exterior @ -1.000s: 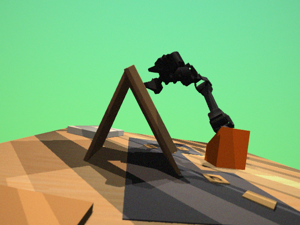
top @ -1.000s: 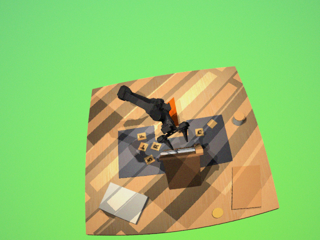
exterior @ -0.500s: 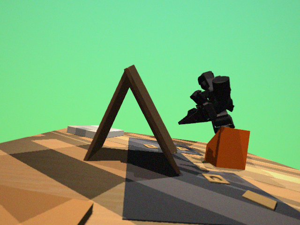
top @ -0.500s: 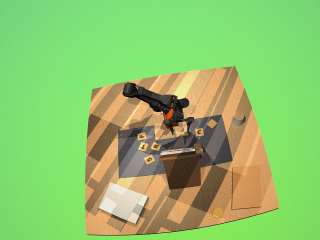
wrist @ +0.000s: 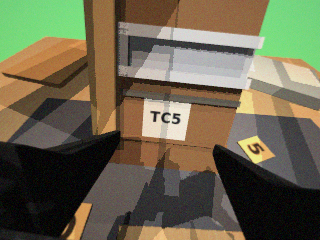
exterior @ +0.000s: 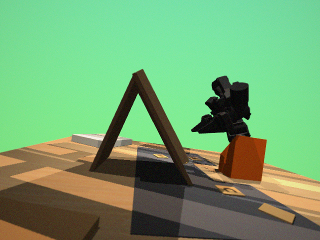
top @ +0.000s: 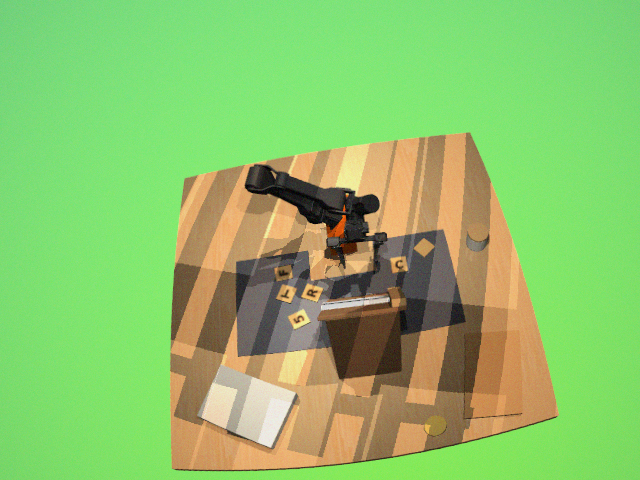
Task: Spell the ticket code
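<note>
My gripper (top: 360,266) (wrist: 166,141) is open and empty, raised in front of the brown A-shaped board (top: 364,346) (exterior: 157,118). The ticket (wrist: 165,132) reads TC5. Above it the white letter rail (wrist: 190,34) (top: 356,302) shows no letters; its right end is open in the wrist view, and a wooden post (wrist: 102,75) closes its left end. Tile 5 (top: 299,318) (wrist: 256,149) lies flat beside the board. Tiles T (top: 285,293), R (top: 311,292) and F (top: 283,272) lie near it. Tile C (top: 399,265) (exterior: 230,190) lies on the other side, partly hidden by a finger in the wrist view.
A dark mat (top: 434,289) lies under the tiles. A tile without a visible letter (top: 424,247) (exterior: 276,213) lies beyond C. A grey cylinder (top: 477,240), pale slab (top: 258,408) (exterior: 87,140), thin wooden panel (top: 493,372) and yellow disc (top: 435,425) stand around. The orange base block (exterior: 248,160) supports the arm.
</note>
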Controlling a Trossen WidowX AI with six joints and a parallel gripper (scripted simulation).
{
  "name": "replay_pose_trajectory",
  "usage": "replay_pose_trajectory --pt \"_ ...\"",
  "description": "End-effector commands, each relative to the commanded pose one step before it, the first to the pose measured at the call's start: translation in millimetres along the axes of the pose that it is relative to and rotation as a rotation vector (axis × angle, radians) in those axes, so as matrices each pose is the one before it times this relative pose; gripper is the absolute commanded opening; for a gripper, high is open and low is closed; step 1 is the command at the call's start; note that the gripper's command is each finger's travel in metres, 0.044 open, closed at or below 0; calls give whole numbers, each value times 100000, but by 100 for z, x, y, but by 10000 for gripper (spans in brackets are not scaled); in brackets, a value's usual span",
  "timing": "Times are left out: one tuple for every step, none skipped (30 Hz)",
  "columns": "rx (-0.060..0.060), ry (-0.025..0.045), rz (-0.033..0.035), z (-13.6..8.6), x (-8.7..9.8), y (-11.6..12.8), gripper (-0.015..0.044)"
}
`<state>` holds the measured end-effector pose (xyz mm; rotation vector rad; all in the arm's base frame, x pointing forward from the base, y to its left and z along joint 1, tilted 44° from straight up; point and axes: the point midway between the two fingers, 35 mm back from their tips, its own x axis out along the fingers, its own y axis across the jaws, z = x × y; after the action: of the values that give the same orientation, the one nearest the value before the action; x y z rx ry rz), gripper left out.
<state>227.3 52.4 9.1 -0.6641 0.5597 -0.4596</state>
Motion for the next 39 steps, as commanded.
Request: replay_pose_trajectory --pt "-15805 2350 7090 2744 -571 1351 440" --pt "-8115 1058 2060 912 -189 82 440" --pt "-8114 871 2144 904 -227 -56 440" --pt "-8114 678 2210 875 -268 -189 440" --pt "-8113 480 2260 826 -310 -314 440" --pt "-8113 278 2292 758 -354 -428 440" --pt "-8745 73 2485 725 -432 -573 440" --pt "-9054 -173 2567 632 -503 -696 440" --pt "-9055 -424 2535 494 -562 -776 440" --pt "-9055 -671 2480 346 -620 -831 440" --pt "-9055 -910 2400 192 -679 -857 440" --pt "-9055 -1140 2298 36 -737 -854 440" --pt "-9056 -1359 2174 -116 -794 -824 440" --pt "-6353 -1076 1439 -173 -592 -540 440" --pt "-5426 -995 1168 -202 -528 -430 440" --pt "-5465 -1070 1114 -248 -551 -399 440" --pt "-3354 -689 651 -174 -348 -224 440" --pt "-1353 -284 255 -75 -143 -85 440" --pt "0 0 0 0 0 0 440" --pt "0 0 0 0 0 0 440" --pt "0 0 0 0 0 0 440" --pt "0 0 0 0 0 0 440" --pt "0 0 0 0 0 0 440" --pt "0 0 0 0 0 0 440" --pt "0 0 0 0 0 0 440" --pt "0 0 0 0 0 0 440" --pt "0 0 0 0 0 0 440" --pt "0 0 0 0 0 0 440" --pt "0 0 0 0 0 0 440" --pt "0 0 0 0 0 0 440" --pt "0 0 0 0 0 0 440" --pt "0 0 0 0 0 0 440" --pt "0 0 0 0 0 0 440" --pt "0 0 0 0 0 0 440" --pt "0 0 0 0 0 0 440" --pt "-13 8 11 -188 -171 -19 440" --pt "-40 24 33 -571 -510 -45 440" --pt "-62 37 50 -874 -756 -36 440" --pt "-42 25 34 -594 -498 -2 440"
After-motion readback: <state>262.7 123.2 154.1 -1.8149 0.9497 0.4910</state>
